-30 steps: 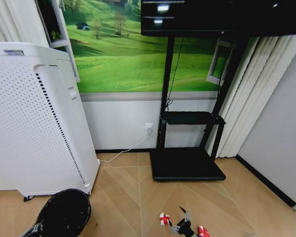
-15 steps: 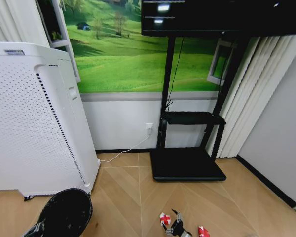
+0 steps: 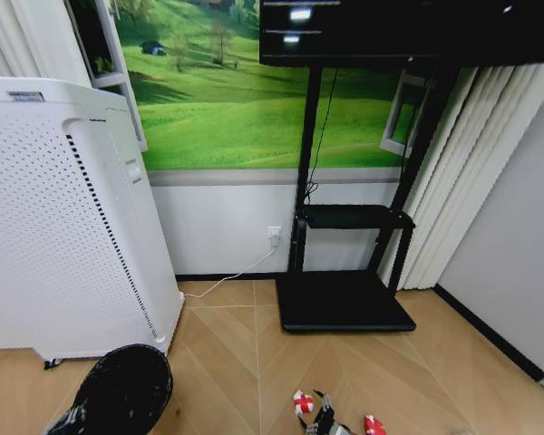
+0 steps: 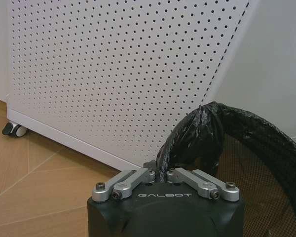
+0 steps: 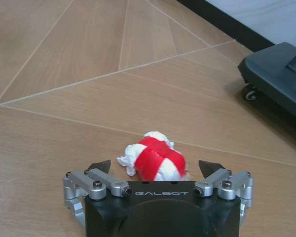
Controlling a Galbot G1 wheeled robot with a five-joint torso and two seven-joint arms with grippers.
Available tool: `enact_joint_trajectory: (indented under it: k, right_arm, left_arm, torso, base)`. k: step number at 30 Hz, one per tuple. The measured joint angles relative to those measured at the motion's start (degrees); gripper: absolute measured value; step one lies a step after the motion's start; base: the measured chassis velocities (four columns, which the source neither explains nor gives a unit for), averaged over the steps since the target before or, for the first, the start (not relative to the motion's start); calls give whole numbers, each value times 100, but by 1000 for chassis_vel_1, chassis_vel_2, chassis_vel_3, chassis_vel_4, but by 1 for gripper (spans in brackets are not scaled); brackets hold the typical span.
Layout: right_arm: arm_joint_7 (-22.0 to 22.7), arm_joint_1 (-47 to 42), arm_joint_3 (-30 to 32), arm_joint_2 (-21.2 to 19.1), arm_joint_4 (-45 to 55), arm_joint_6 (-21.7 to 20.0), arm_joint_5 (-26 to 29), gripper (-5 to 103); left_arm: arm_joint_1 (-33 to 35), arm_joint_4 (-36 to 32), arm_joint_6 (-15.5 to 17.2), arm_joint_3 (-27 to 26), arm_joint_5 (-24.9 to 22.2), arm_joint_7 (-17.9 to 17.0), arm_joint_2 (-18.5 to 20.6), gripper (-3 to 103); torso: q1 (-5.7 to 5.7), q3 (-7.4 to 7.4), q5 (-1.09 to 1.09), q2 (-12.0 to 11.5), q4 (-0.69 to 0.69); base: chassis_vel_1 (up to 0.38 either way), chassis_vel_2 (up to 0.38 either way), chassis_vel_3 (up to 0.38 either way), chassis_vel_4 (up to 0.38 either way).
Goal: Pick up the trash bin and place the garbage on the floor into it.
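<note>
While left claw (image 4: 159,174) pinches black bin (image 3: 122,391) | right claw (image 5: 157,170) spread around red-white wrapper (image 5: 155,160)

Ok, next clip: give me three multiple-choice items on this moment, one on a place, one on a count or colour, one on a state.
1. Where is the trash bin?
A. Beside the white perforated air purifier
B. On the black TV stand base
C. Against the curtain

2. How many red-and-white wrappers lie on the floor in the head view?
A. None
B. Two
C. Five

3. What is the state of the right tool?
A. Shut on a bottle
B. Open, fingers on either side of a red-and-white wrapper
C. Shut on the bin rim

Answers:
1 A, the bin stands next to the purifier's lower corner.
2 B, one wrapper and another flank the right tool.
3 B, the wrist view shows spread fingertips with the wrapper between them. Meanwhile the left tool pinches the bin's black liner.
</note>
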Motion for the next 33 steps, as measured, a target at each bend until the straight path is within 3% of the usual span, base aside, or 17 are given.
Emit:
enact_joint_trajectory:
  k: [9,13,15,19,23,25,33]
  right_arm:
    - [9,130,-94,163,-198,22,-35,70]
    - [-12,123,-94,158,-189,46,-40,47]
    - [-13,118,-87,150,-178,47,-39,47]
    - [-20,40,68,111,-4,66,53,33]
    - [-28,-24,248,122,171,124,156,32]
    - [-24,-161,525,116,535,194,390,32]
    - [58,-683,1102,-200,1718,516,591,32]
  left_arm:
    - [-2,6,0,48,2,24,-4,4]
    - [-1,6,-3,62,2,25,-9,4]
    - [-2,6,-3,65,2,25,-5,4]
    - [-24,10,-3,100,-2,26,36,4]
    - [-39,42,1,153,-18,237,66,4]
    - [-25,8,80,322,-97,561,111,4]
    - [-257,134,303,913,-424,880,376,4]
  torso:
    - [0,0,-1,0,0]
    - [0,0,-1,0,0]
    - [0,0,-1,0,0]
    - [0,0,0,0,0]
    - [0,0,0,0,0]
    - [0,0,1,0,1]
    - [0,0,0,0,-1]
  base:
    - [0,0,0,0]
    - [0,0,0,0]
    - [0,0,0,0]
    - [0,0,0,0]
    - [0,0,0,0]
    - [0,0,0,0]
    - [0,0,0,0]
